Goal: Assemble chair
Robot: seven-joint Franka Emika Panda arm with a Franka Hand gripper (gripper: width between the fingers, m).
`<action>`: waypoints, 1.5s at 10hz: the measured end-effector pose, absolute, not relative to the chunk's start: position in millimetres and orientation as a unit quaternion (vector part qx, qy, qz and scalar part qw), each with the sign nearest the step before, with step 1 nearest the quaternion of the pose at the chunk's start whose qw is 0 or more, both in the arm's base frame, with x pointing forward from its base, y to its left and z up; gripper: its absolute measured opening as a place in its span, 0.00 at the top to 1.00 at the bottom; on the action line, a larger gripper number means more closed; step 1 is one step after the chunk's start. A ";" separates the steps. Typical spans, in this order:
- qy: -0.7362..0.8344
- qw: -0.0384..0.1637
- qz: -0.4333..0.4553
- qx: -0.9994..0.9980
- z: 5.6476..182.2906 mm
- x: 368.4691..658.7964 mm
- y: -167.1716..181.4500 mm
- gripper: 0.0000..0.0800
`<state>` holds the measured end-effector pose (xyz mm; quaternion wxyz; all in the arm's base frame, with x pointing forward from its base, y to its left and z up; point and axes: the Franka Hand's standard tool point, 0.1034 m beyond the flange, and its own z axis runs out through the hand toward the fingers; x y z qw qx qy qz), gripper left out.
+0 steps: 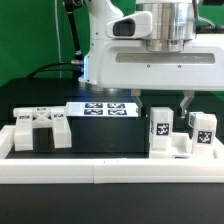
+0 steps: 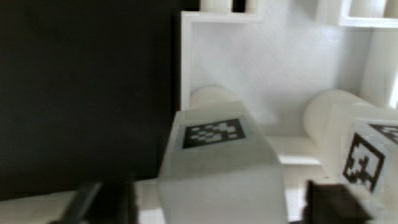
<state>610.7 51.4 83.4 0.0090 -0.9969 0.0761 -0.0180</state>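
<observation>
The chair is in loose white tagged parts. A slotted seat block point(image 1: 40, 130) lies at the exterior view's left. Two chunky upright parts stand at the right: one point(image 1: 160, 128) directly under my gripper point(image 1: 168, 104), the other point(image 1: 203, 130) beside it. In the wrist view the nearer part point(image 2: 214, 150), tag on its upright side, runs between my two dark fingers. There is a gap on each side of it, so the gripper point(image 2: 222, 205) is open and straddles it without touching. The second part point(image 2: 365, 150) stands close by.
The marker board point(image 1: 107, 108) lies on the black table behind the parts. A long white border rail point(image 1: 110, 168) runs along the front, with a raised end point(image 1: 6, 138) at the exterior view's left. The arm's white body point(image 1: 150, 60) hangs over the right half.
</observation>
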 end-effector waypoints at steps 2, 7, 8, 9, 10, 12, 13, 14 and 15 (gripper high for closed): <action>0.089 0.009 -0.018 -0.996 83.3 610.7 51.4 0.64; 0.293 0.017 -0.013 -0.956 82.7 610.6 52.2 0.64; 0.351 0.019 -0.012 -0.936 82.6 610.5 52.3 0.64; 0.402 0.022 -0.010 -0.916 82.2 610.3 52.5 0.64; 0.436 0.024 -0.009 -0.900 82.0 610.5 52.5 0.64; 0.522 0.031 -0.010 -0.852 81.7 612.2 52.0 0.64; 0.552 0.032 -0.010 -0.833 81.5 612.5 52.1 0.64; 0.581 0.032 -0.009 -0.814 81.5 612.7 52.2 0.64; 0.607 0.033 -0.008 -0.794 81.4 612.8 52.5 0.64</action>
